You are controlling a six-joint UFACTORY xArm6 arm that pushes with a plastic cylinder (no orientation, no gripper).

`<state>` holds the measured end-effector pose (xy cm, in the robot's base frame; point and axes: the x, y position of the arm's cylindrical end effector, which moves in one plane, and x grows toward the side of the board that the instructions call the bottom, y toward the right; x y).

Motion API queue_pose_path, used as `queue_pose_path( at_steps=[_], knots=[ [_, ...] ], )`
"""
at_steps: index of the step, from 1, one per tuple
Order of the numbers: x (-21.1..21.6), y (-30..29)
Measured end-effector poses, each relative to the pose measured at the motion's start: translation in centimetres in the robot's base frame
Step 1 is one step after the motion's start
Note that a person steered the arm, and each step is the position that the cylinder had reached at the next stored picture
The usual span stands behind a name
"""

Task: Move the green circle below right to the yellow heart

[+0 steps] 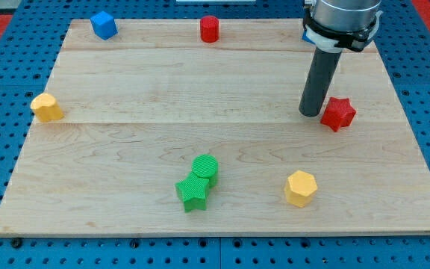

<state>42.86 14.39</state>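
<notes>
Rod upright, my tip [310, 113] just beside red star [339, 113].

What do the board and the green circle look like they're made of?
Board: likely wood, pale and smooth, with visible grain and plank seams. Green circle: probably plastic, matte, with fine ridges across its top, perhaps 3D-printed. It touches the green star. My tip is far off, beside the red star.

One camera view, raised at the near edge, looking down obliquely, whole wooden board [125, 90] framed.
</notes>
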Motion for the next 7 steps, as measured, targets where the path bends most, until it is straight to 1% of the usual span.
queue_pose_path(
  at_steps=[1,2,3,4,5,6,7],
  knots=[
    [2.0,0.0],
    [4.1,-1.5],
    [9.2,-2.2],
    [10.1,-9.7],
    [10.0,-16.1],
    [8.9,-19.3],
    [9.3,-20.3]
  ],
)
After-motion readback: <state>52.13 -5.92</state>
